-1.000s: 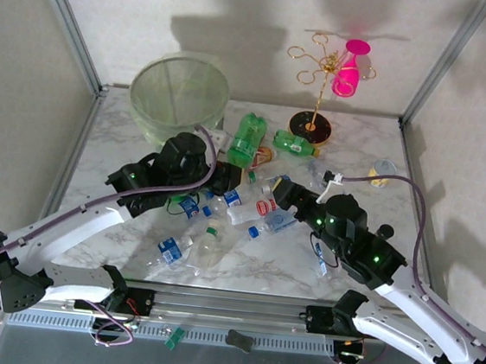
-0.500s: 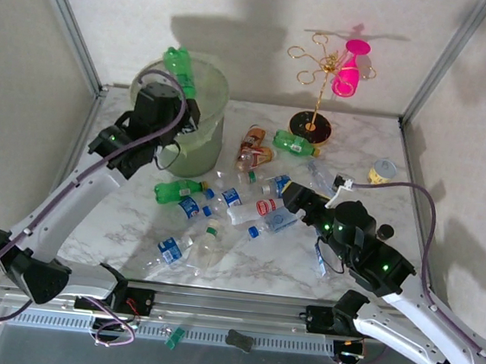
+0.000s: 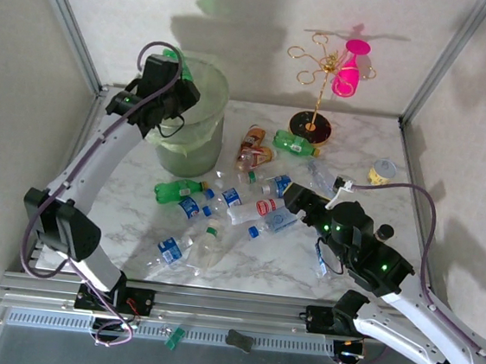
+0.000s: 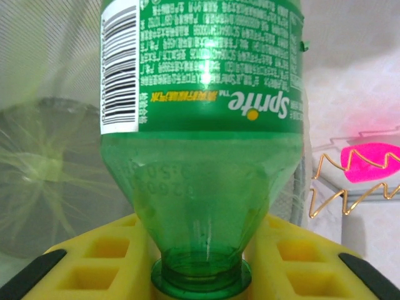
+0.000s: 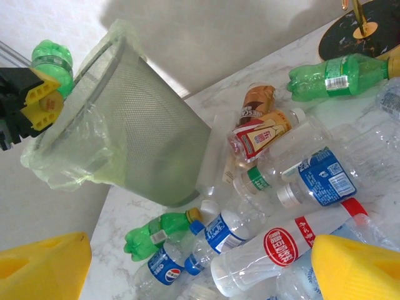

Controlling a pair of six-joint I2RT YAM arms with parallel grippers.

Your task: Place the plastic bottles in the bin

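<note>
The left gripper (image 4: 200, 280) is closed narrowly on the neck of a green Sprite bottle (image 4: 200, 125), the neck pinched between its yellow pads (image 4: 106, 256) and the body standing up above them. It holds the bottle high at the left rim of the bin (image 3: 199, 121). From the right wrist view the bottle seems to sit just at that rim, but whether it is over the mouth or just outside it is hard to tell. The bin stands at the far left of the table (image 3: 114, 164), its bag liner folded over the rim.

The right gripper (image 3: 293, 193) hangs high, well to the right of the bin, jaws wide apart and holding nothing, above a loose heap of bottles.

In that heap, a green bottle (image 3: 177, 192) lies on its side just in front of the bin. A brown bottle (image 3: 252, 139) lies just right of the bin. A red-label bottle (image 3: 262, 208) and several clear blue-label bottles (image 3: 228, 198) lie between the bin and the right gripper. A second green bottle (image 3: 295, 142) lies farther right of the bin, beside the base of a gold stand (image 3: 312, 124) with a pink glass (image 3: 350, 72) hung on it.
</note>
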